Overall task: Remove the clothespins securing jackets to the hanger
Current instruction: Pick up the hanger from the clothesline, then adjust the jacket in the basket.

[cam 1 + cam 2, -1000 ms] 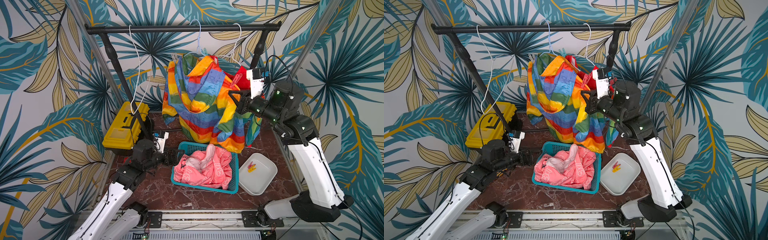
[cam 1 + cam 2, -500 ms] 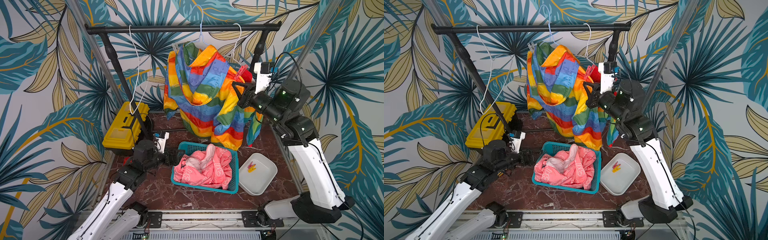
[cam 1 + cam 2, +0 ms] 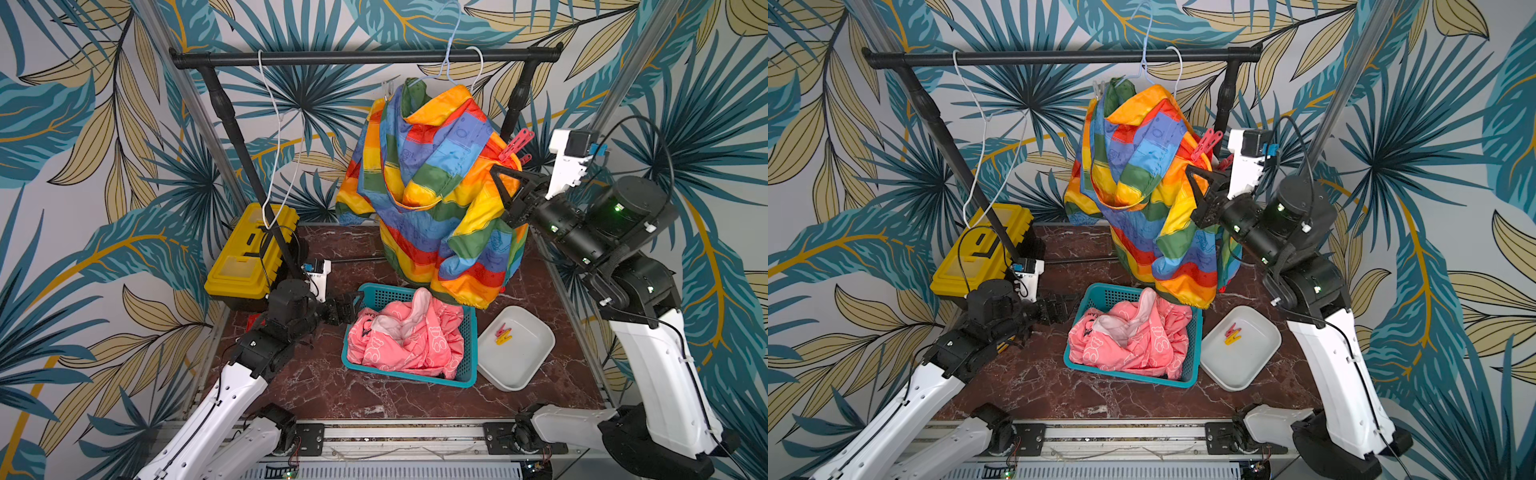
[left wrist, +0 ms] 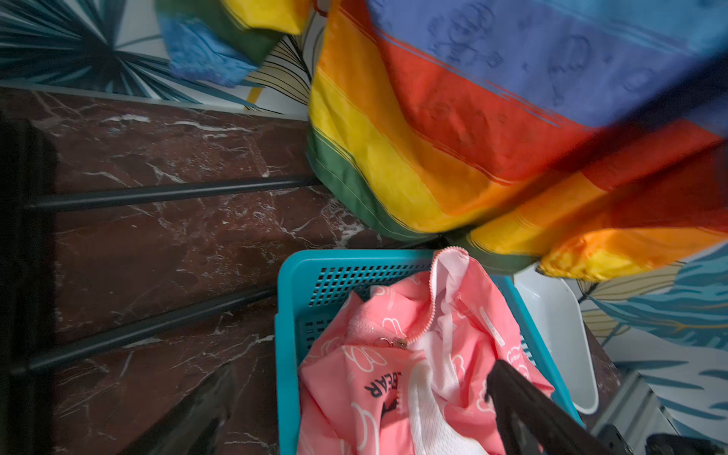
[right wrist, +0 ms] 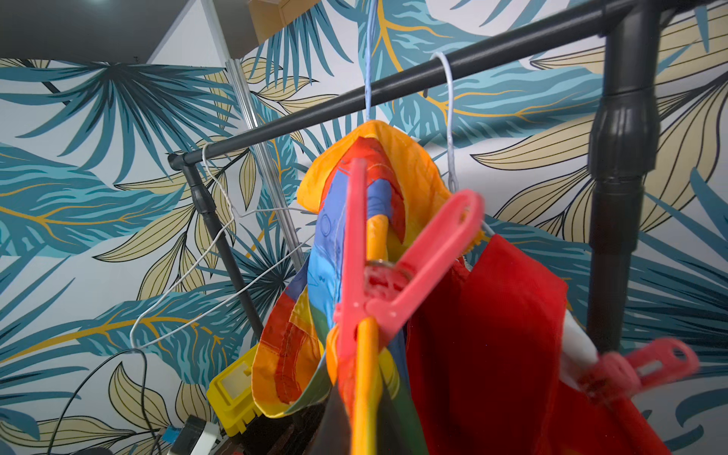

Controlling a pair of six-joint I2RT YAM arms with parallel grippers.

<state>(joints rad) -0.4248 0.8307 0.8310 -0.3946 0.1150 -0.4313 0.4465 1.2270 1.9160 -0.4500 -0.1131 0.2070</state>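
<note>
**Right arm, lifting.** Over the last second your right gripper [image 3: 503, 176] has climbed. It has drawn the shoulder of the rainbow jacket [image 3: 424, 187] upward and toward its own side. The blue hanger [image 5: 368, 78] has risen with it, and its hook now stands above the rail [image 3: 353, 58]. The jaws are closed, apparently pinching the jacket's fold just below the pink clothespin [image 3: 515, 143], which remains clamped.

No pin has come off in this interval. The lift probably only presents the pin, and it may unhook the hanger. Your left gripper [image 3: 351, 305] has moved only slightly: it is fully spread, holds nothing, and sits low beside the basket [image 3: 384, 296].

**Counts.**
- **Jackets, three:** the rainbow jacket and a red-hooded jacket [image 5: 504, 315] are hanging, and a pink jacket [image 3: 407, 336] is in the basket.
- **Hangers, three:** the blue hanger, a white hanger [image 5: 450, 118] beside it, and a bare white hanger [image 3: 260, 58].
- **Clothespins clearly seen, four:** two are clamped, the pink clothespin and a red clothespin [image 5: 646, 366] near it. Two lie in the white tray [image 3: 528, 361], a loose pink clothespin [image 3: 503, 330] and a yellow clothespin [image 3: 503, 340].
</note>
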